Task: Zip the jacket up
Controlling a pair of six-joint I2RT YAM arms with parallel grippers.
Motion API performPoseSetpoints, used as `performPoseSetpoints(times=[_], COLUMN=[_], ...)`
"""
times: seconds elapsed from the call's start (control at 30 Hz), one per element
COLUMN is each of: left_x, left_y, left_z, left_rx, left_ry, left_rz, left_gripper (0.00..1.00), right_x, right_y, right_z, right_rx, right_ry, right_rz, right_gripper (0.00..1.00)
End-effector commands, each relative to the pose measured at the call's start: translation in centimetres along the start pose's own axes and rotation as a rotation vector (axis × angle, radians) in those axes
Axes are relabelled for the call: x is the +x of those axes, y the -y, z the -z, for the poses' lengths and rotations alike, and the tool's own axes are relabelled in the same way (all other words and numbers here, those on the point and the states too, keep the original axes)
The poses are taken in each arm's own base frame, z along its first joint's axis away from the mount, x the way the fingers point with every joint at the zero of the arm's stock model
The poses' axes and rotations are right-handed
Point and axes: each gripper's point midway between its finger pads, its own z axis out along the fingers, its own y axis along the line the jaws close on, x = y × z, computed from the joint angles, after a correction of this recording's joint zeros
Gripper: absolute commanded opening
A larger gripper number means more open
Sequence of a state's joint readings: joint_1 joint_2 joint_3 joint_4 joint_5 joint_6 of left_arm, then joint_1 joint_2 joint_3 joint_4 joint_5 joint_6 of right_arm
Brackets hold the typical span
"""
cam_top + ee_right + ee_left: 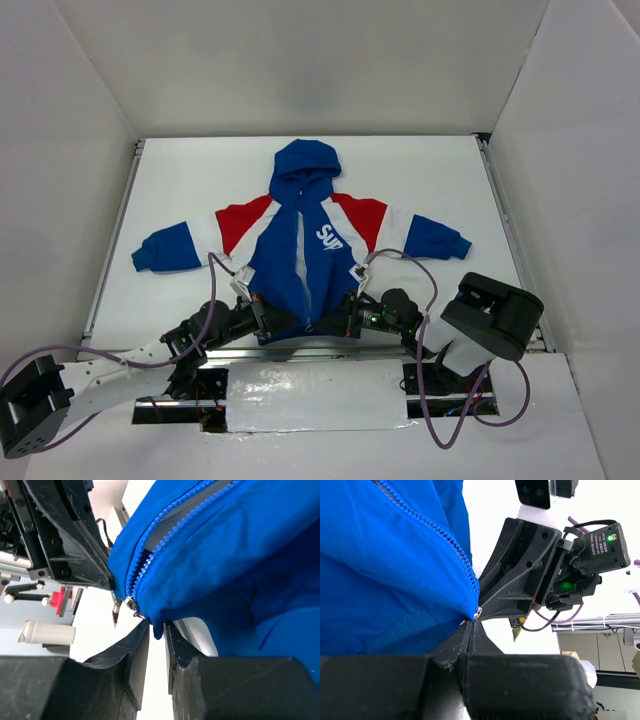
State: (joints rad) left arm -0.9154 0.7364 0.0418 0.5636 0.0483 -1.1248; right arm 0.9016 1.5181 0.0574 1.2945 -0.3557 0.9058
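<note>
The jacket (300,250) lies flat on the white table with its hood away from me. It has a blue body, red shoulders, white stripes and white chest lettering. Its front zipper (303,270) gapes open up the middle. My left gripper (268,316) is at the bottom hem, left of the zipper. In the left wrist view it (472,621) is shut on the blue hem corner (465,607). My right gripper (345,313) is at the hem, right of the zipper. In the right wrist view its fingers are parted around a tip of blue hem (159,625), just beside the silver zipper slider (131,603).
White walls enclose the table on three sides. Metal rails run along the left edge (110,250) and the right edge (505,230). Purple cables (425,275) loop over both arms. Each gripper's black body shows close in the other's wrist view (525,570).
</note>
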Motion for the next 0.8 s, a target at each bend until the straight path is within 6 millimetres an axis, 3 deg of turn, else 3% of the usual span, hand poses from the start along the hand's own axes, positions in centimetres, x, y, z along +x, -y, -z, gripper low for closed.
performPoseSetpoints(times=[0.0,0.13,0.77], left_x=[0.3,0.3,0.4], left_y=[0.5,0.8,0.7], left_z=[0.2,0.2,0.1], left_rx=[0.054,0.065,0.068], left_ry=[-0.003,-0.004,-0.003], left_rz=[-0.028,-0.028,-0.005], left_gripper=[0.0,0.0,0.0], right_x=[-4.3,-4.5,-6.0], right_y=[-5.9,-6.3,-8.8], right_z=[1.1,1.1,1.3], right_rx=[-0.251,-0.268,-0.36], right_ry=[0.194,0.201,0.251], right_rz=[0.111,0.114,0.171], right_gripper=[0.27,0.35,0.37])
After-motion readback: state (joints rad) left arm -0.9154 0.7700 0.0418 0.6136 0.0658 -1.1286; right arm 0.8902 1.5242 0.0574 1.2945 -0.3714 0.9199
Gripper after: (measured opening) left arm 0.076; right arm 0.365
